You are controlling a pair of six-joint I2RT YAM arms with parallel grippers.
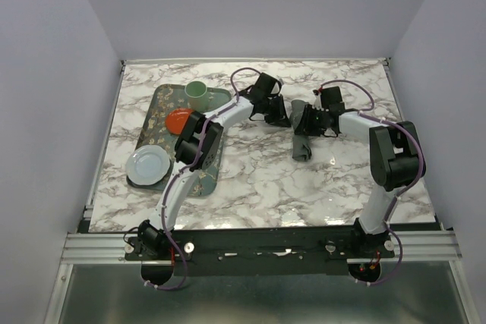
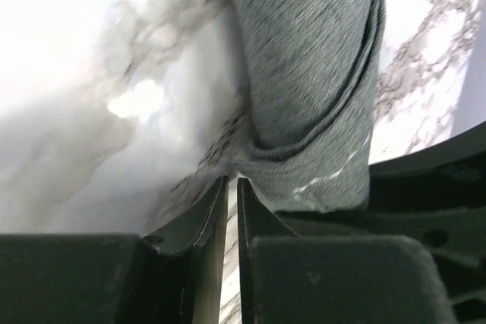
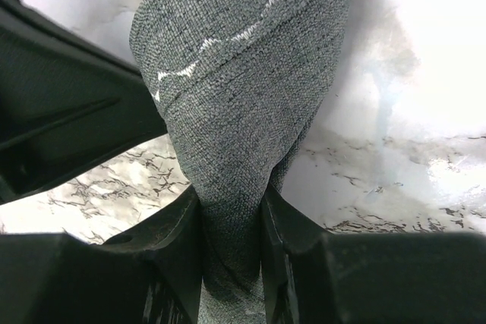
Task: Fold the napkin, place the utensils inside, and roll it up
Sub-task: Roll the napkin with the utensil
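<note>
Your right gripper (image 3: 231,214) is pinching the napkin (image 3: 243,73): the grey cloth runs straight down between its two fingers (image 3: 178,248), which press on it from both sides. From above, the napkin (image 1: 301,148) is a narrow bundle on the marble table (image 1: 250,184), right of centre and well apart from the green tray (image 1: 199,181) with its cup (image 1: 197,95) and two plates. Your left gripper (image 2: 231,206) sits just beside the bundle with its fingers (image 2: 211,218) only a thin slit apart (you can see bare marble through the gap, so nothing is caught there). The cloth lies against the outer side of one of its fingers, and a line of pale stitching shows along the hem.
</note>
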